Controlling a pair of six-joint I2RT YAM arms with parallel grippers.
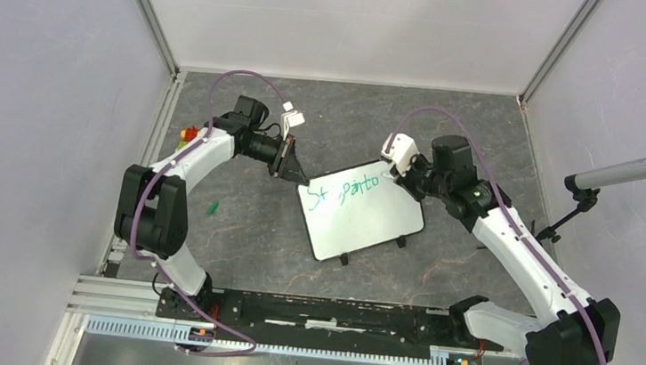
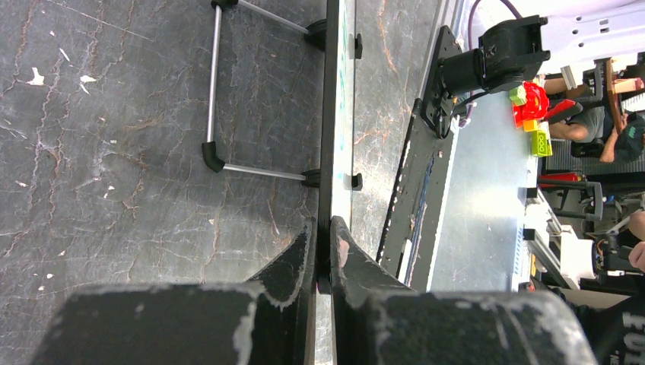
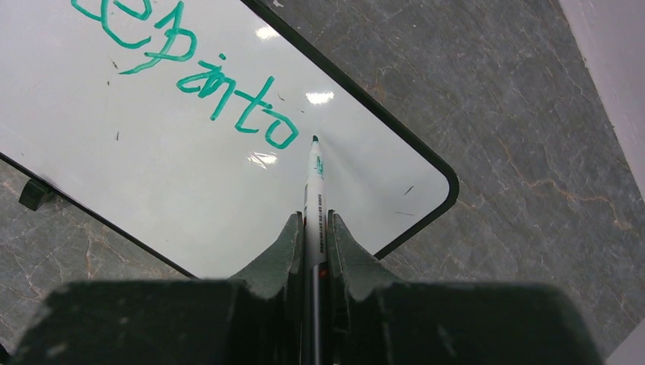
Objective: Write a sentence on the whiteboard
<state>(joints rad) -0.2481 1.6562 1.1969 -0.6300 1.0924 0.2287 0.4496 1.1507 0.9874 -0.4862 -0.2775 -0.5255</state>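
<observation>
Whiteboard: we saw the whiteboard [image 1: 369, 224] near the middle of the bench [image 1: 233, 245], turned at an angle, with one short side facing the left edge and the other the right edge.
Sentence: the sentence [image 3: 204, 74] ran in one green line along the board's far part; the last letters read "to".
Marker: a white marker [image 3: 314, 186] pointed at the board, its green tip just beside the final "o". We could not tell whether the tip touched the surface.
Right tool: the right tool [image 3: 313, 222] was clamped on the marker barrel, above the board's end toward the bench's right edge.
Left tool: the left tool [image 2: 322, 230] was clamped on the board's thin black frame, at the corner toward the bench's far-left corner.
Stand: in the left wrist view the board appeared edge-on, with a wire stand [image 2: 216, 84] behind it resting on the bench.
Green piece: a small green piece [image 1: 211, 208] lay apart from the board, toward the bench's left edge.
</observation>
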